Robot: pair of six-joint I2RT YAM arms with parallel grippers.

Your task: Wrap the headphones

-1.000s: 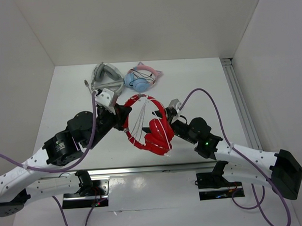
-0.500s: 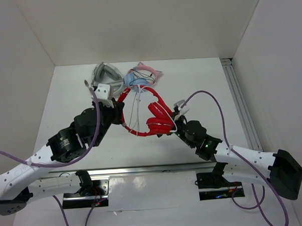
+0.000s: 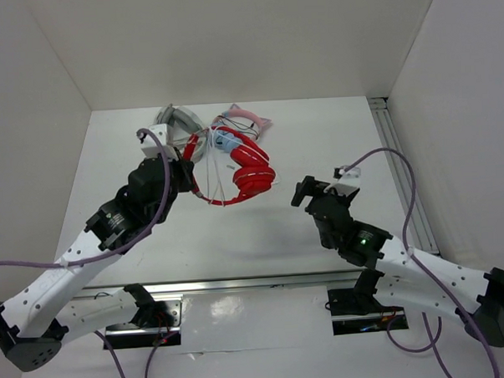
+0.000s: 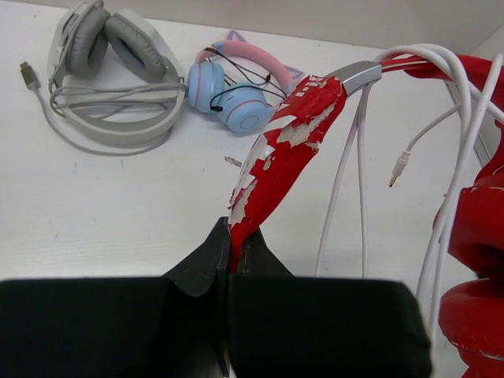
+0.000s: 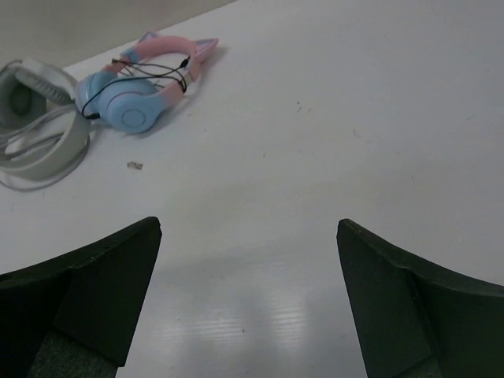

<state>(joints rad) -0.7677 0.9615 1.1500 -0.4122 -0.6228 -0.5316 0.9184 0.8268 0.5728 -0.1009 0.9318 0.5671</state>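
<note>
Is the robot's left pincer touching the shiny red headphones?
Touching. The left wrist view shows the left pincer shut on the peeling headband of the glossy red over-ear headphones, with no gap.

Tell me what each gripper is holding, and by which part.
The left gripper is shut on the red headphones, pinching the peeling headband between its fingertips. The right gripper is open and holds nothing.

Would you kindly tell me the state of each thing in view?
red headphones: headband clamped in left gripper, coating peeling.
white cable: looped loosely over headband, plug dangling.
left gripper: shut on red headphones.
right gripper: open, empty.
grey-white headphones: lying on table, cable bundled.
cat-ear headphones: lying on table, black cord wrapped round.
</note>
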